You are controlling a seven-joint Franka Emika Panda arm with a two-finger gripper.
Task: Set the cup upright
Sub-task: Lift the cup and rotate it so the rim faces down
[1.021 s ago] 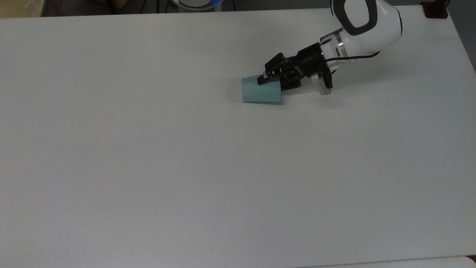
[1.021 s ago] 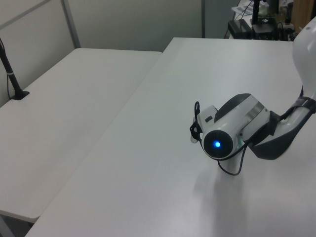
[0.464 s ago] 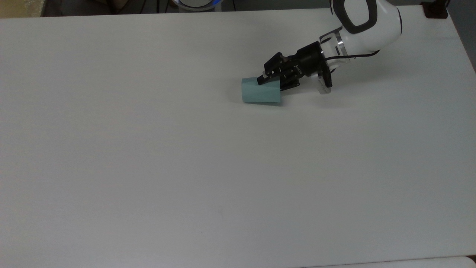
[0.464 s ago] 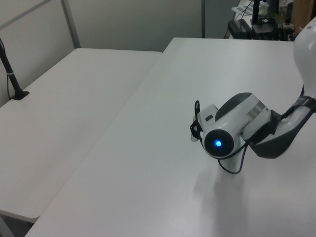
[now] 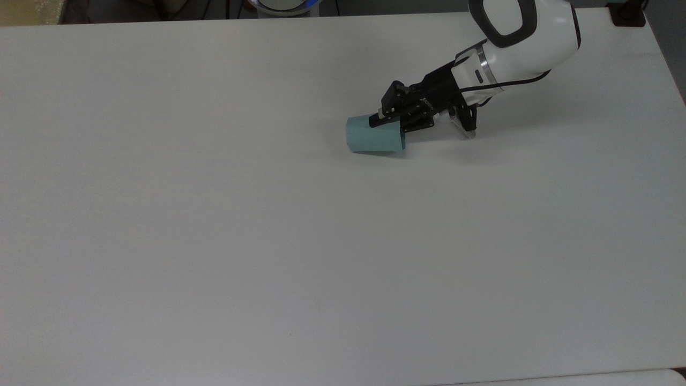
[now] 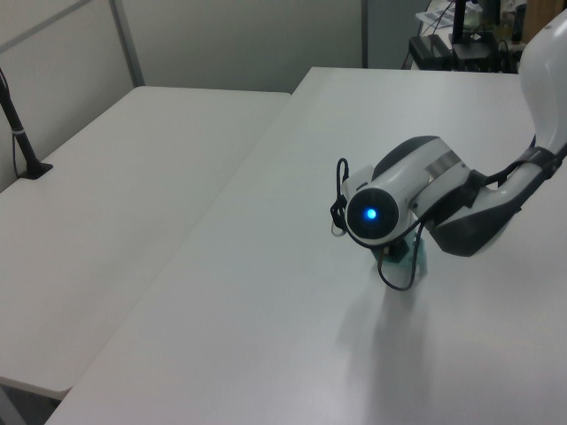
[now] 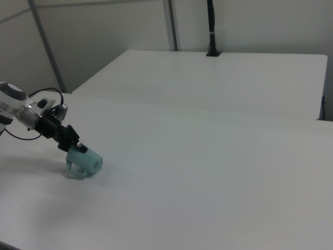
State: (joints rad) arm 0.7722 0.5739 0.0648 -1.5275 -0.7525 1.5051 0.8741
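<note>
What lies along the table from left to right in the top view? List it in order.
Bare table → the cup lying on its side → the gripper at the cup's rim → the white arm.

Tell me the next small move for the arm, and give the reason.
Probably keep lifting and rotating the wrist so the cup's rim swings upward. The gripper is clamped on the cup's wall at its wide rim end, and the cup is tilted on the table, narrow base pointing to the top view's left, handle near the surface in the right view. It is not upright yet.

Lab: white tables point(image 7: 218, 78), partition walls point(image 6: 221, 35)
</note>
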